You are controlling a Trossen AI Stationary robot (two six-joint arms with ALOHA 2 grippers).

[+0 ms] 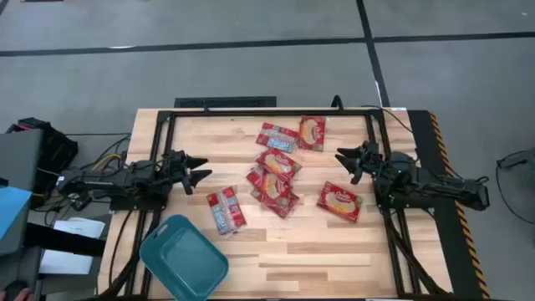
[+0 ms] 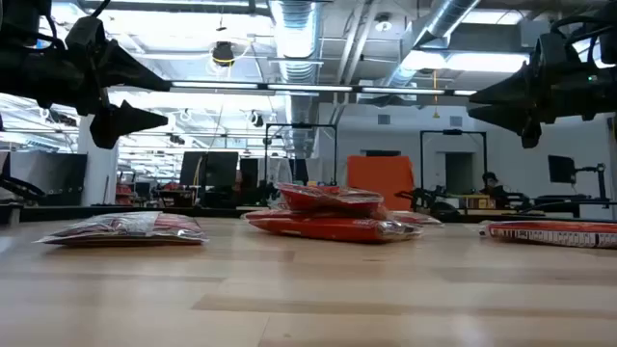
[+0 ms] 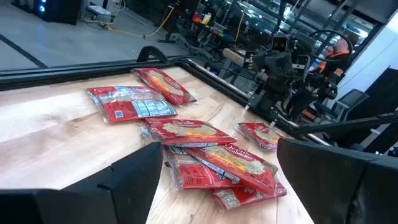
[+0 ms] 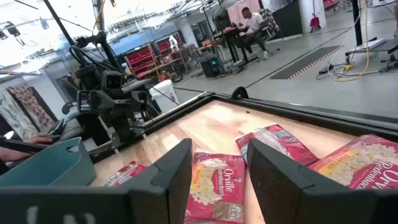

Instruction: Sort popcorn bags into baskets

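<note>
Several red popcorn bags lie flat on the wooden table: a stacked cluster (image 1: 273,182) at the middle, two (image 1: 277,138) (image 1: 312,132) nearer the far edge, one (image 1: 338,201) toward the right and one (image 1: 224,209) toward the left. The teal basket (image 1: 184,259) sits at the near left corner, holding nothing. My left gripper (image 1: 203,169) hovers open left of the cluster, raised above the table (image 2: 166,101). My right gripper (image 1: 343,165) hovers open to the right of the cluster (image 2: 472,106). The left wrist view shows the cluster (image 3: 211,155) ahead of the open fingers.
A black frame (image 1: 251,111) runs around the table's far edge and sides. Bare wood (image 1: 318,251) lies along the near edge, right of the basket. Cables and equipment (image 1: 42,167) sit off the table's left side. A person (image 4: 252,22) sits far back in the room.
</note>
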